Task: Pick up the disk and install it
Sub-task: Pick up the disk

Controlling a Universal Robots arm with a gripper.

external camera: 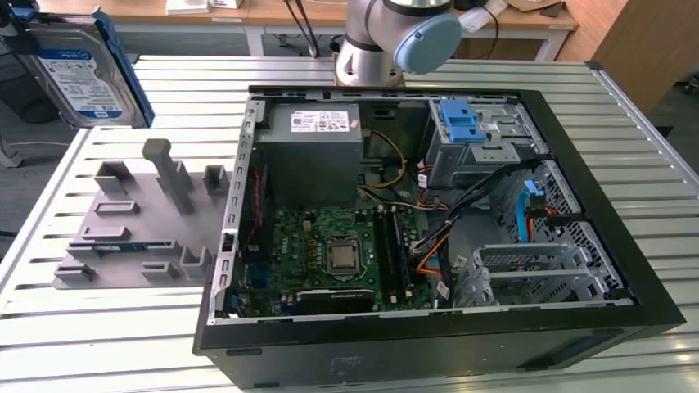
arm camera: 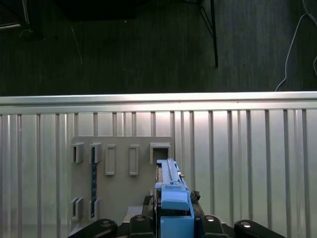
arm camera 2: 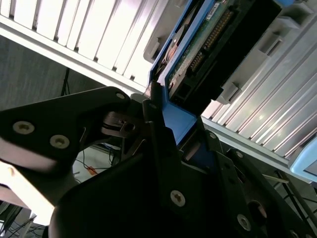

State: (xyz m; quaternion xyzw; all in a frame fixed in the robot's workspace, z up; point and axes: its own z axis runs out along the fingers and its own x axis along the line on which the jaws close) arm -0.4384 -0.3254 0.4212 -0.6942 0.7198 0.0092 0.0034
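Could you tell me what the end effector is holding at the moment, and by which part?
The end effector holds the disk by its blue frame at one end.

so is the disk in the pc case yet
Out: the gripper holds the disk in the air, outside the open computer case.

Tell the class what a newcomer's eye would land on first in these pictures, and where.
First comes the disk, silver with a blue frame, held in the air by the gripper at the exterior view's upper left. Next, the open computer case lies mid-table, its green motherboard and grey power supply exposed. A grey slotted holder sits at the exterior view's left of the case.
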